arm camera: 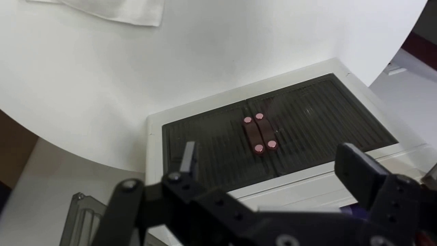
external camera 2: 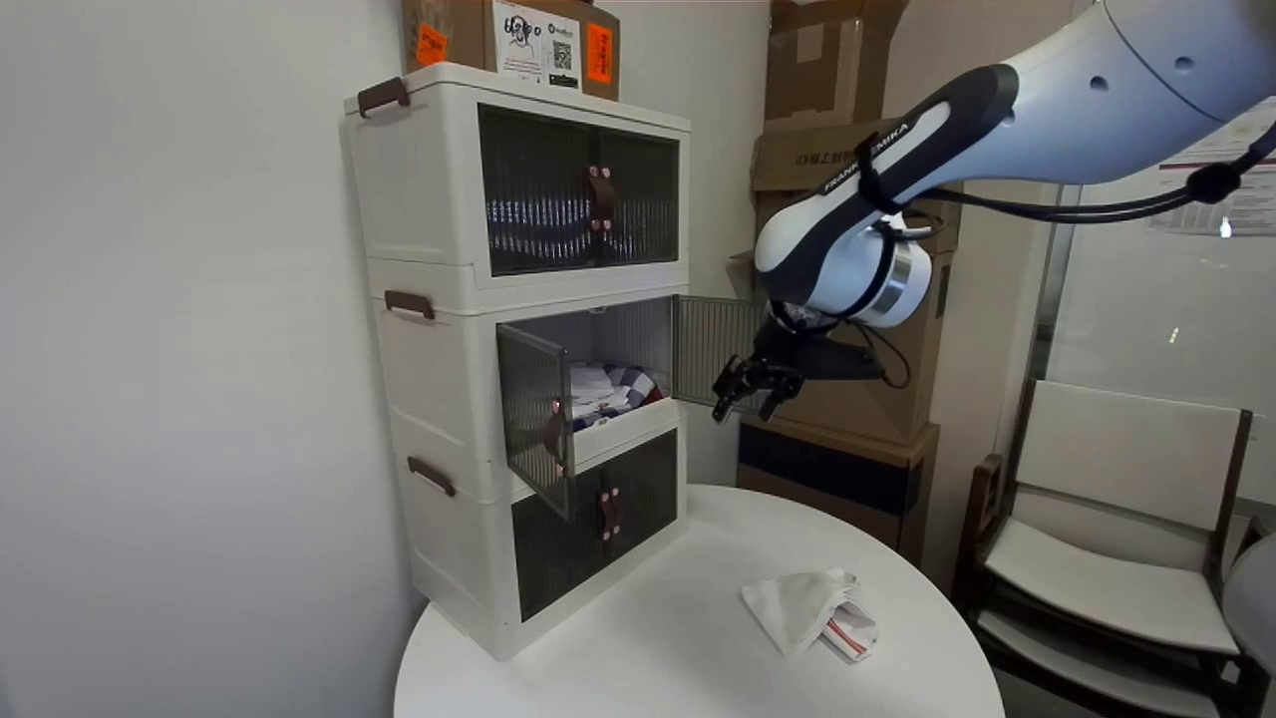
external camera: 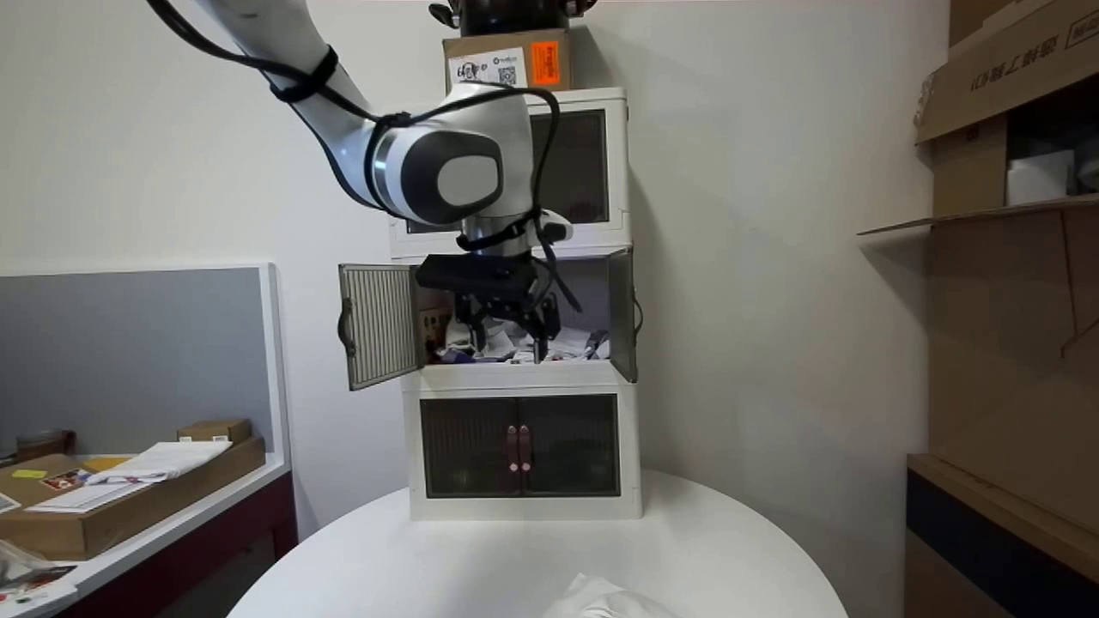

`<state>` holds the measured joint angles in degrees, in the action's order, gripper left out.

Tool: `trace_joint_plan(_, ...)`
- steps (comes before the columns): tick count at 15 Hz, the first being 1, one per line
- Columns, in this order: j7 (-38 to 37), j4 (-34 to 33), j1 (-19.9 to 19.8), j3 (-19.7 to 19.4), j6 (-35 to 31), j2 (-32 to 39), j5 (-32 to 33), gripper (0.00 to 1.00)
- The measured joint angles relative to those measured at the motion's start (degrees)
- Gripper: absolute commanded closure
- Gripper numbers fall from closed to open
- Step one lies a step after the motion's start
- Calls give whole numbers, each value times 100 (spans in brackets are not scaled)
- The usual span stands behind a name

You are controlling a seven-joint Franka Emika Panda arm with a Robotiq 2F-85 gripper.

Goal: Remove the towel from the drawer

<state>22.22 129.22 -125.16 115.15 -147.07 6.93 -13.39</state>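
The middle compartment of a white stacked cabinet has both doors open, and it also shows in an exterior view. Folded cloths or towels, white with some dark checks, lie inside it. A crumpled white towel with a red stripe lies on the round table, also seen partly in an exterior view and the wrist view. My gripper is open and empty, fingers wide apart and pointing down. In both exterior views the gripper hangs in front of the open compartment, apart from the cloths.
The open doors stick out on both sides of the compartment. The lower doors are shut. The cabinet stands on the white round table. Cardboard boxes and a chair stand beyond the table.
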Motion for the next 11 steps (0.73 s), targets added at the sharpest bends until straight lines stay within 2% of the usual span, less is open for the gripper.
trace_joint_plan(11, 31, 56, 8, 3, 0, 75, 0, 0)
